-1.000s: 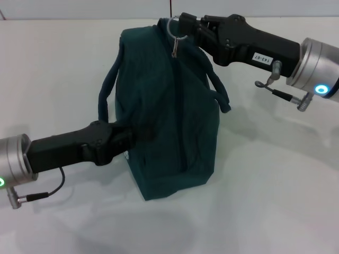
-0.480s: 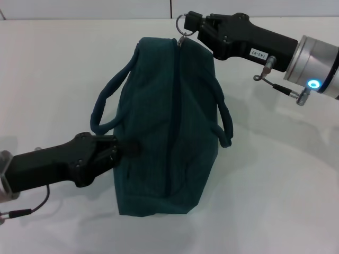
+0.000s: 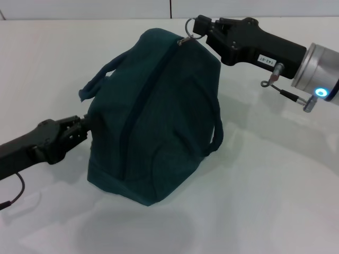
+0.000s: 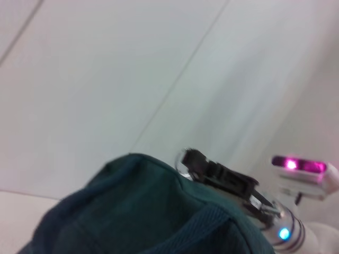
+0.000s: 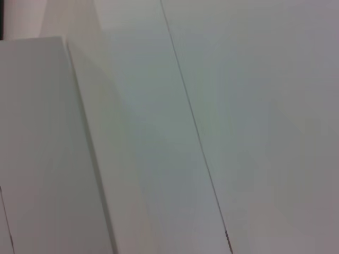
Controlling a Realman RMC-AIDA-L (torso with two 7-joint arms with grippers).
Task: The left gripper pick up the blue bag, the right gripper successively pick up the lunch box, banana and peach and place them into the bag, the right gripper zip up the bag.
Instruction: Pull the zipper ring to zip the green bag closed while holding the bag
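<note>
Centrally placed: large dark teal fabric bag (image 3: 159, 116), upright on white tabletop (image 3: 275, 185), zipper run shut along its ridge to far end. Metal ring pull (image 3: 189, 26) at far top corner, pinched by black labelled right gripper (image 3: 201, 25). Near flank pressed by black unlabelled left gripper (image 3: 79, 127); finger state not discernible. Lunch box, banana, peach not visible, presumably inside. Risks: further pull on ring likely to tip or drag bag; uneven letting go likely to topple it.

Blue bag (image 3: 159, 116) tipped & base swung left; left gripper (image 3: 85, 124) pulled back left; right gripper (image 3: 200, 25) shifted slightly right.
</note>
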